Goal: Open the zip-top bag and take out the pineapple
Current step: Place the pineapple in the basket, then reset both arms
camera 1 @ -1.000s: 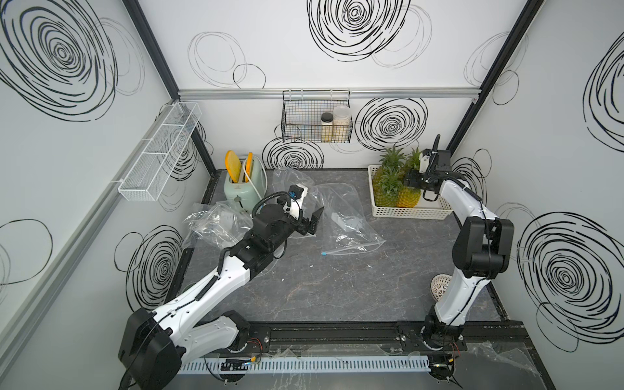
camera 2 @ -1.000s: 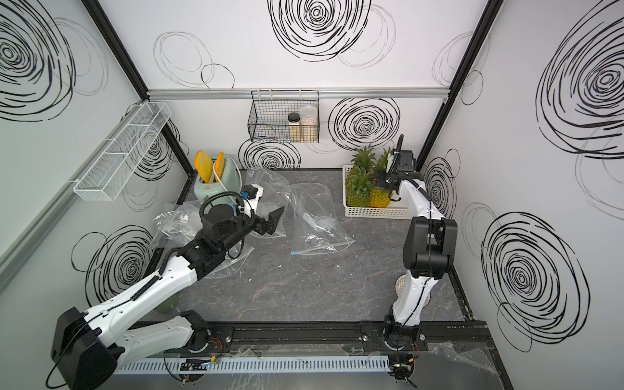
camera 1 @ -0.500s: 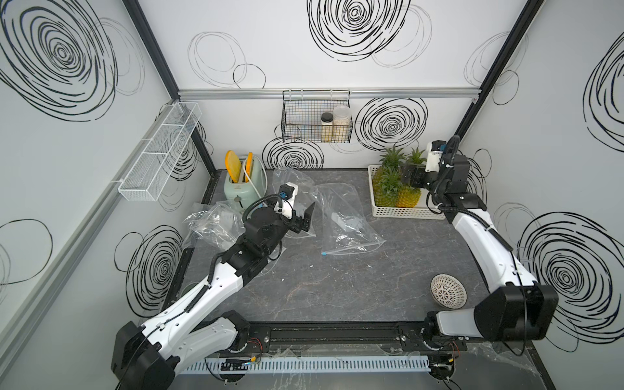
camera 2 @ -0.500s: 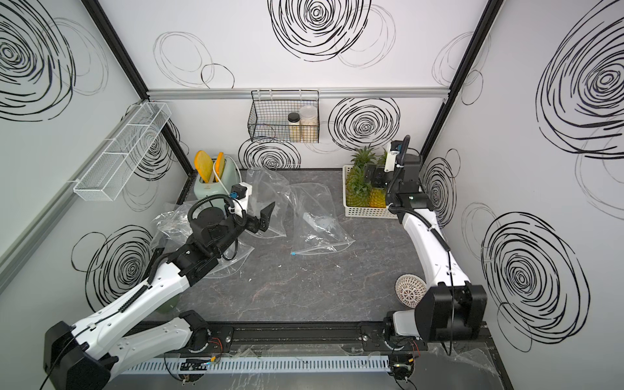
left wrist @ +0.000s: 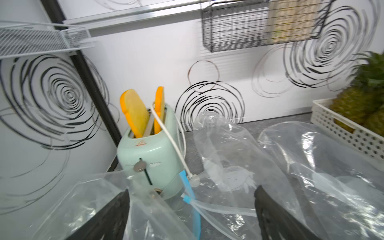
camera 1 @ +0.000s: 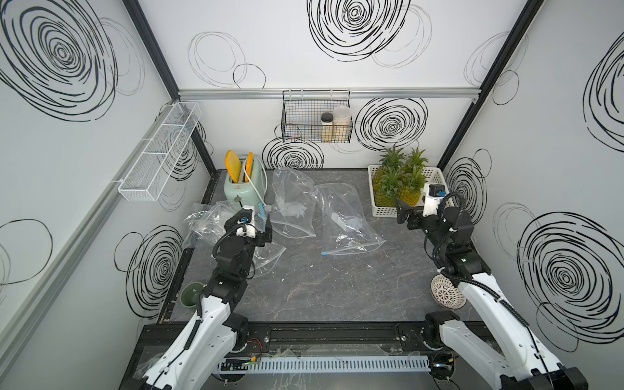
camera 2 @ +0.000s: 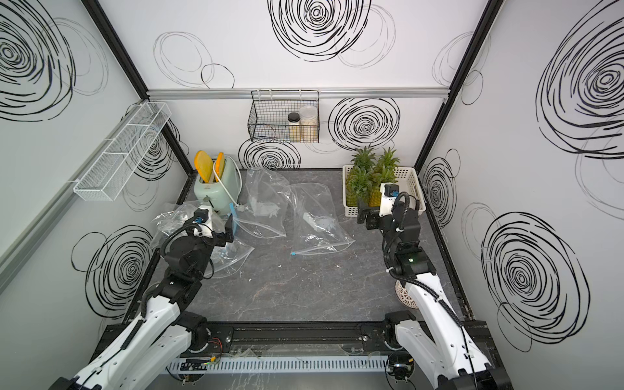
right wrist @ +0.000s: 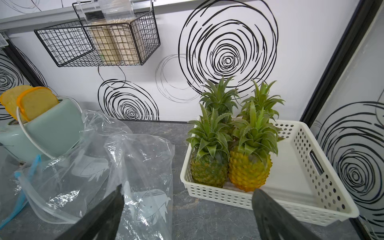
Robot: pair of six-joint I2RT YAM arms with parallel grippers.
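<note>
The right tool (camera 1: 403, 212) had drawn back from the basket (camera 1: 385, 211), spread and empty like the left tool (camera 1: 265, 231); the pineapple (camera 1: 410, 197) looked delivered.

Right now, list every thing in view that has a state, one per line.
left tool, open, holding nothing.
right tool, open, holding nothing.
pineapples, four, upright in the basket.
bags, empty, lying on the table.
toaster, two bread slices sticking up.
jars, capped, standing in the wall rack.
</note>
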